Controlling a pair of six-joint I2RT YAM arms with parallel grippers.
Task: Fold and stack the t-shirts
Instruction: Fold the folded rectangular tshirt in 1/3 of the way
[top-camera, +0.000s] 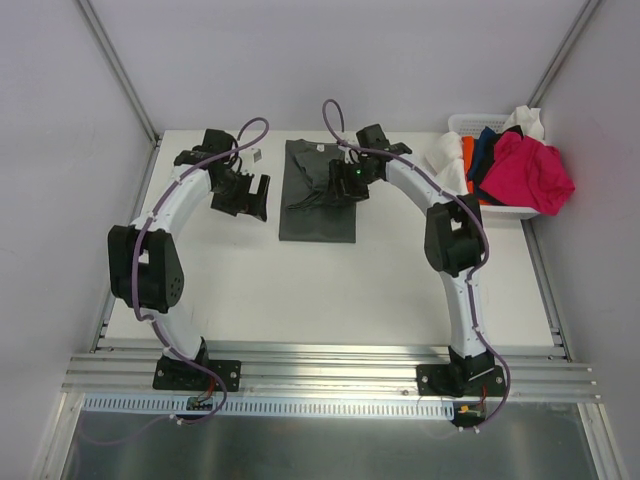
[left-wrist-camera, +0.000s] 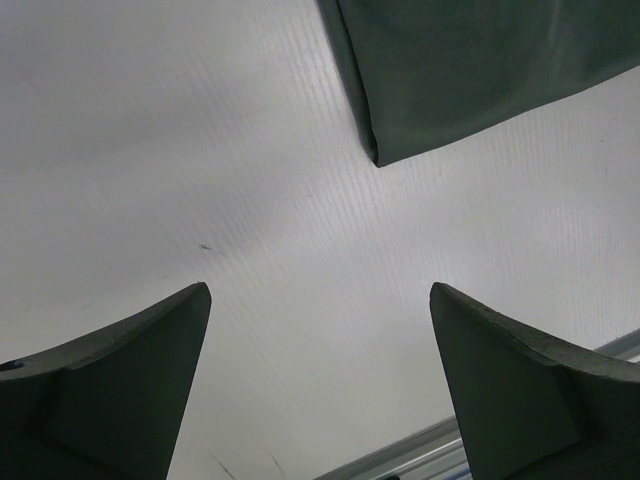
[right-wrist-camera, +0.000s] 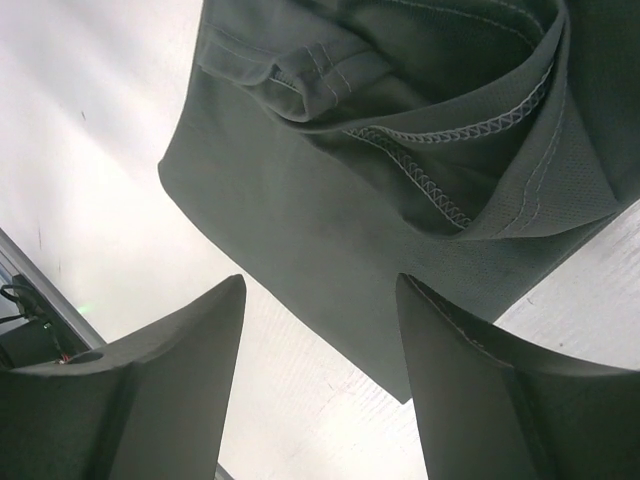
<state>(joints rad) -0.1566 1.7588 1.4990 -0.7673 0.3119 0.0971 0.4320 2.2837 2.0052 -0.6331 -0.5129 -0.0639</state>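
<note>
A white table (top-camera: 300, 290) fills the workspace, with the left arm (top-camera: 150, 260) and the right arm (top-camera: 455, 250) curving up from its near edge. At the table's far middle lies the charcoal grey t-shirt (top-camera: 315, 215), partly folded into a long rectangle, its upper half rumpled. In the far right corner a white basket (top-camera: 470, 122) holds the other shirts in a heap: a magenta-pink t-shirt (top-camera: 530, 170) spilling over the rim, a navy t-shirt (top-camera: 490, 150), an orange t-shirt (top-camera: 468, 155) and a white t-shirt (top-camera: 445, 160) draped over the basket's left side. The right gripper (top-camera: 345, 185) hangs over the rumpled part of the grey shirt, jaws apart above the cloth; its wrist camera looks past the fingers at a turned-back sleeve (right-wrist-camera: 300, 60) and a stitched seam (right-wrist-camera: 440, 150). The left gripper (top-camera: 245, 195) hovers over bare table just left of the shirt, jaws wide apart, a corner of the grey cloth showing beyond its fingertips (left-wrist-camera: 195, 295).
</note>
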